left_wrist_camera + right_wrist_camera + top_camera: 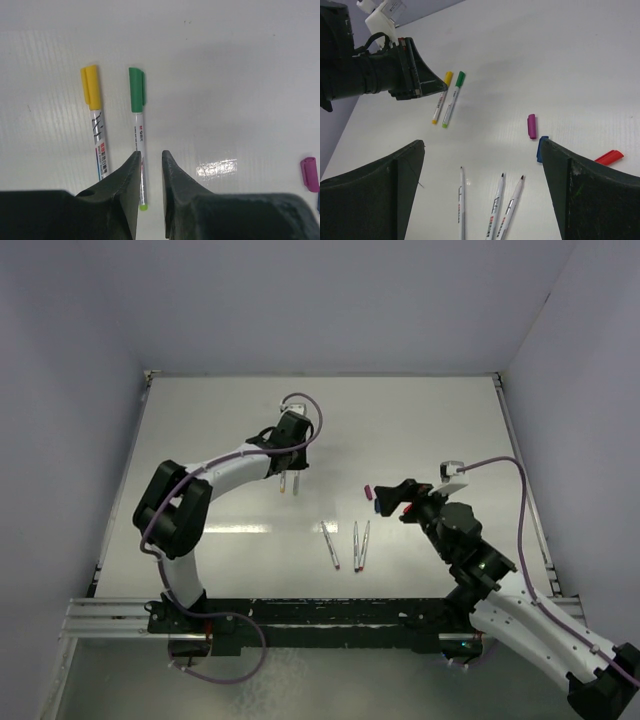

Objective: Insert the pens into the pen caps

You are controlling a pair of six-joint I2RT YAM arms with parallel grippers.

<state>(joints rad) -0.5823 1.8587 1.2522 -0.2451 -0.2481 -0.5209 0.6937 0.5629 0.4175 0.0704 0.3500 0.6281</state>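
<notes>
Two capped pens lie side by side, one with a yellow cap (91,87) and one with a green cap (136,90); they also show from above (291,483). My left gripper (149,156) hovers over the green pen's tail with its jaws a narrow gap apart, holding nothing. Three uncapped pens (496,207) lie near the table's middle (350,545). A magenta cap (532,126), a blue cap (540,148) and a red cap (609,157) lie loose. My right gripper (482,145) is wide open and empty above them (390,498).
The white table (220,430) is bounded by grey walls at the back and both sides. A metal rail (300,615) runs along the near edge. The left arm's body (365,75) reaches over the capped pens.
</notes>
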